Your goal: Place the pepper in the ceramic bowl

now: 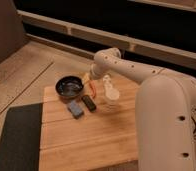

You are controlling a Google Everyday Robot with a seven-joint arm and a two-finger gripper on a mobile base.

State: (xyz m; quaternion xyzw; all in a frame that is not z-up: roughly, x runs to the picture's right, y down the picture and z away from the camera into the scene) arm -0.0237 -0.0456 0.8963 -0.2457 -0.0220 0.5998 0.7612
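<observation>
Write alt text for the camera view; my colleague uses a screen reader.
A white robot arm reaches over a wooden table, its gripper beside the dark ceramic bowl, the orange-red pepper directly beneath it. A blue block, a small black object and a pale container sit nearby.

Rounded white arm (pixel 141 82), pincer (pixel 91 80) at tip

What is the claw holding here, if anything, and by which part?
The claw holds nothing; the pepper lies on the table just right of the ceramic bowl.
</observation>
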